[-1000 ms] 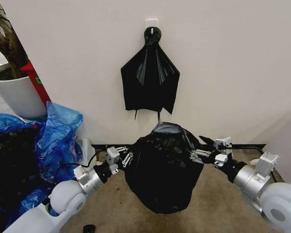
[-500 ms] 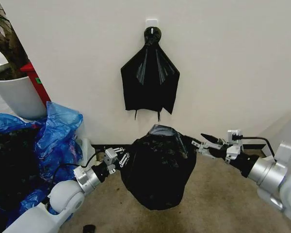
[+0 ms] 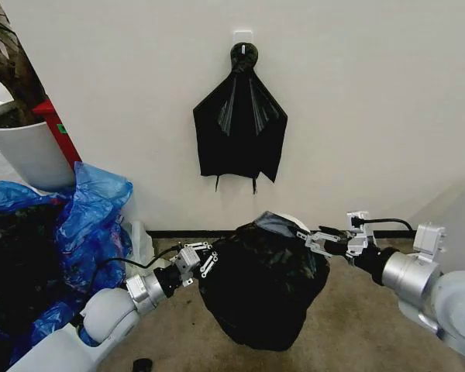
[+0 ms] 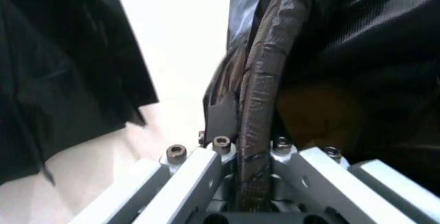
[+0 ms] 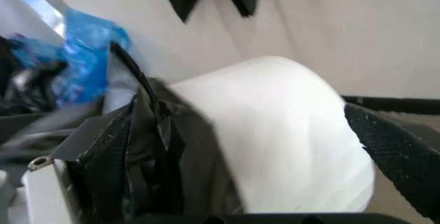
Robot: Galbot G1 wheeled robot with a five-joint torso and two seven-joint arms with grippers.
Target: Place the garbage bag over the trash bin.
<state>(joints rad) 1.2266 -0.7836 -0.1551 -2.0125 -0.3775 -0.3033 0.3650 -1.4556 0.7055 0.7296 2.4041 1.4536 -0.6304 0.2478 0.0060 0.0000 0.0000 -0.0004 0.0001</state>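
One gripper holds the bag (image 3: 263, 287): left gripper (image 3: 204, 260) has jaws clamped on its edge, right gripper is open beside the bag. The bin (image 5: 289, 131) sits partly inside it.

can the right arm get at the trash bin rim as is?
Probably yes. The right end effector is right beside the trash bin, whose white side lies bare there. And it is open beside the garbage bag edge.
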